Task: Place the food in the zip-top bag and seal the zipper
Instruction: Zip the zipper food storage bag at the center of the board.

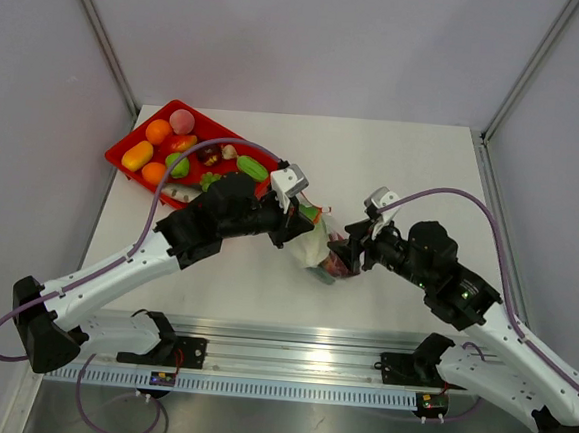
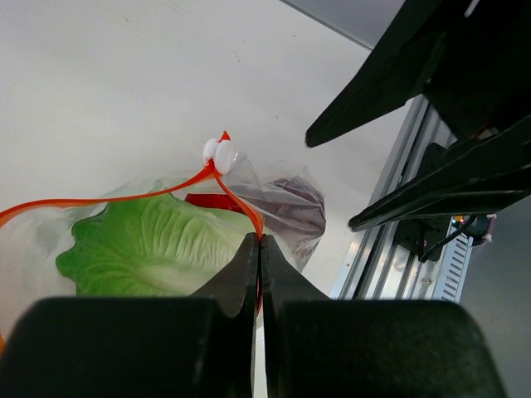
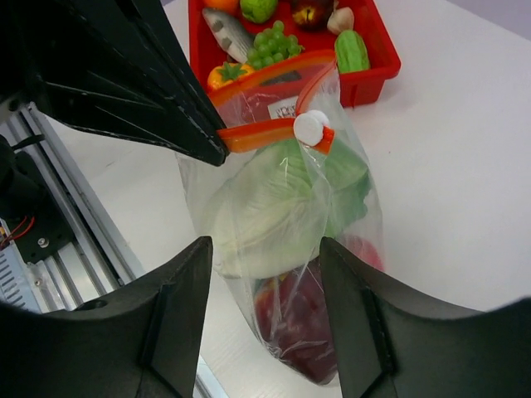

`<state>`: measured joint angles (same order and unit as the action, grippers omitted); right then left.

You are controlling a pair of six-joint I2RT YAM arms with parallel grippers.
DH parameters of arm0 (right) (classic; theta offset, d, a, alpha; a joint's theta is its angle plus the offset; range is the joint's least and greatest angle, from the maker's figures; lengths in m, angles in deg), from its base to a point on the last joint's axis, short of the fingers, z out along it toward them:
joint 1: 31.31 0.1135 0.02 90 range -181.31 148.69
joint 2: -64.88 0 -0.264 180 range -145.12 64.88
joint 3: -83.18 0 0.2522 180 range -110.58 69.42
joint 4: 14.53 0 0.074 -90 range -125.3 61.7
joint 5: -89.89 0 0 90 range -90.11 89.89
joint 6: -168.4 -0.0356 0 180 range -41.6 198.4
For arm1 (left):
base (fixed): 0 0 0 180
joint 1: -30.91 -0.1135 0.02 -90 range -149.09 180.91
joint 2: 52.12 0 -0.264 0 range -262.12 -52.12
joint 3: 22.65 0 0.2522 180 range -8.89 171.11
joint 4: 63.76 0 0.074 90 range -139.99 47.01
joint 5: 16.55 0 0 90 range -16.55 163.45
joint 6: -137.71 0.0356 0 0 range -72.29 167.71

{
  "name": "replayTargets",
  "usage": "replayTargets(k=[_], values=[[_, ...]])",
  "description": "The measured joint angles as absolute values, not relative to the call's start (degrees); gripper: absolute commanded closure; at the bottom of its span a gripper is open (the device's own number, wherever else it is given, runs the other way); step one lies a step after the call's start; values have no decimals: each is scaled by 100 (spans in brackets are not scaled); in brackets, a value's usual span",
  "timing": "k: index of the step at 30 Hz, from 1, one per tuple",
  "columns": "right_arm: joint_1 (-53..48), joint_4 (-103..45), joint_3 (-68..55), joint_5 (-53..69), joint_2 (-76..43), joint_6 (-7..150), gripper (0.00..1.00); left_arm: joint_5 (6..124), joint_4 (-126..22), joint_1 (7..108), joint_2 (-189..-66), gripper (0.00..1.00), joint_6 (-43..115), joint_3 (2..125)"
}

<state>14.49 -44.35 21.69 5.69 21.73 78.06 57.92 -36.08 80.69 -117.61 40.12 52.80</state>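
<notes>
Two robot arms meet mid-table over a clear zip-top bag (image 3: 358, 217), which hangs from the left gripper, holding a green cabbage (image 2: 149, 240) and a dark red piece (image 3: 294, 325). The left gripper (image 2: 259, 245) is pinched tight on the orange-red zipper (image 3: 257, 134) near its white slider (image 3: 309, 128), seemingly to keep the mouth raised and steady. The right gripper (image 3: 264, 249) has its jaws spread either side of the bag's body, gripping nothing. More toy food lies in the red tray (image 1: 122, 150) beyond, so filling looks unfinished.
</notes>
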Motion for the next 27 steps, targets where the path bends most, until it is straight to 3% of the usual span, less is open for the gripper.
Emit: replayTargets(k=[8,15,22,27], values=[[1296,-4216,2189,687,1650,7771,37,5796,-3639,8069,-11761,100,3992,5280],[-83,-3924,2183,2034,1237,7609,36,5792,-3634,8067,-11744,100,3996,5280],[-175,-3554,2180,3030,881,7506,35,5775,-3634,8069,-11744,100,4018,5280],[-256,-3277,2176,3522,573,7366,40,5764,-3630,8069,-11742,100,4036,5278]])
